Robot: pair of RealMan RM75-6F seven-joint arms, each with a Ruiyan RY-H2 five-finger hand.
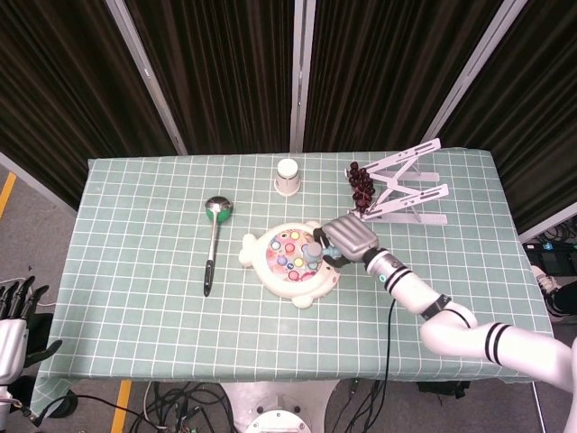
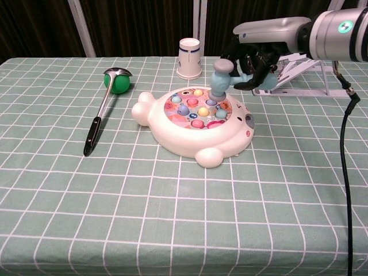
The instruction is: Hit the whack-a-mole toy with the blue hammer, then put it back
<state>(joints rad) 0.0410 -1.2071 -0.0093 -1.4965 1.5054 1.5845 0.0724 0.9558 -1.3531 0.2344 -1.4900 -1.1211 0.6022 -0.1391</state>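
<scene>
A table (image 1: 135, 298) covered in a green cloth with a white grid stands before dark curtains. Off the table's near left corner, the robot's left hand (image 1: 13, 316) hangs well apart from everything, its dark fingers spread and holding nothing.

Near the table's middle sits the white fish-shaped plastic whack-a-mole toy (image 2: 192, 141), its round face studded with pastel pegs in pink, blue, yellow and green. Directly over its far right part hovers the small blue toy hammer (image 2: 220, 80), gripped by the right hand (image 2: 256, 54), whose dark fingers wrap the handle. The hammer's long axis runs roughly level from the hand leftward, with its grey-tipped head pointing down just above the pegs; whether it touches one cannot be told. The right hand is much the nearer to the toy, so the strike looks to be a short downward drop, judged from how the head already sits over the peg field.

Left of the toy lies a metal ladle with a black handle (image 1: 213, 244), its bowl toward the far edge beside a green ball (image 2: 119, 85). Further back stand a white paper cup (image 1: 287, 175) and, toward the far right corner, a white folding stand (image 1: 406, 191) with a dark bunch of grapes (image 1: 361, 185).
</scene>
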